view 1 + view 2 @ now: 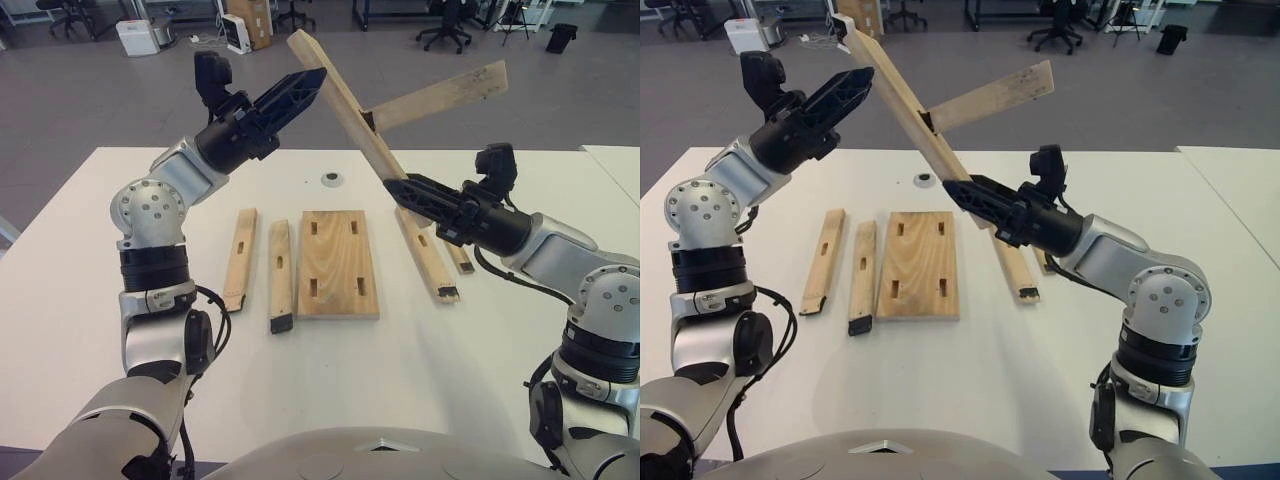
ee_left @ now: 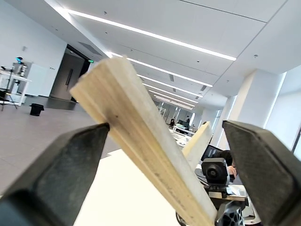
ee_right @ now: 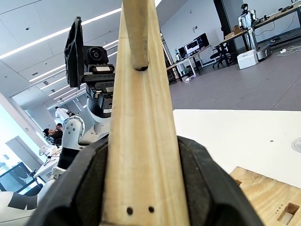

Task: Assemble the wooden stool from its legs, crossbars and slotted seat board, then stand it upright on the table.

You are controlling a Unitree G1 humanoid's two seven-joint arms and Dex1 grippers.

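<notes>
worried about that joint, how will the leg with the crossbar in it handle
Probably stiff: the leg is solid wood. Likely to twist in the right gripper, which clamps its lower part while the crossbar juts sideways above. The crossbar, just slotted in, may slip if jolted.

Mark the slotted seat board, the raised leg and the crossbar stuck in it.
slotted seat board (image 1: 338,262), left eye view, bare middle between its four slots.
raised leg (image 1: 343,103), left eye view, mid-length, just above the crossbar joint.
crossbar (image 1: 445,94), left eye view, middle of its free length.
</notes>
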